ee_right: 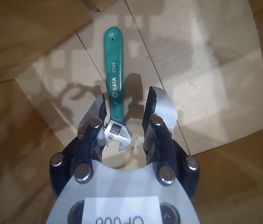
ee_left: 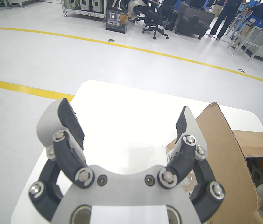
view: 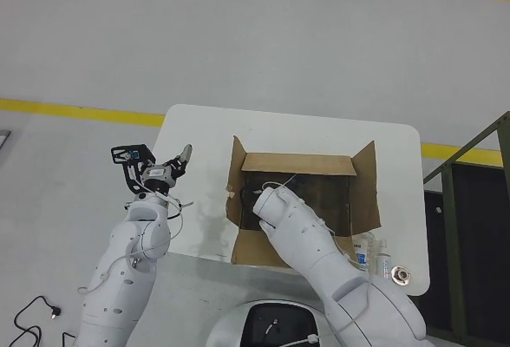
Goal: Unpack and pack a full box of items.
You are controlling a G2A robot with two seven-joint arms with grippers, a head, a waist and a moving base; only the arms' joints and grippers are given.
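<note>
Box (view: 298, 162) of brown cardboard stands open on the white surface (view: 324, 126). The right hand (ee_right: 127, 95) is down inside it, released, its two fingers spread to either side of a green-handled adjustable wrench (ee_right: 115, 71). One finger pad (ee_right: 103, 108) sits just beside the wrench where the handle meets the steel head; whether it touches I cannot tell. The other pad stands apart from it, with bare cardboard between. The wrench lies flat on the box floor, its handle pointing away from the wrist and its head towards the palm. The box's inner walls rise around it

The left hand (ee_left: 123, 104) hangs released as well, fingers wide with nothing between them, over a bare part of the surface near the box's raised side flap (ee_left: 220, 141). In the top view this hand is close to the surface's outer edge, apart from the box

To the right of the box, near the surface's corner, two small bottles (view: 382, 258) stand just beside the cardboard, with a small round object (view: 402, 276) next to them. A yellow line (view: 64, 111) runs across the pale floor beyond the surface
</note>
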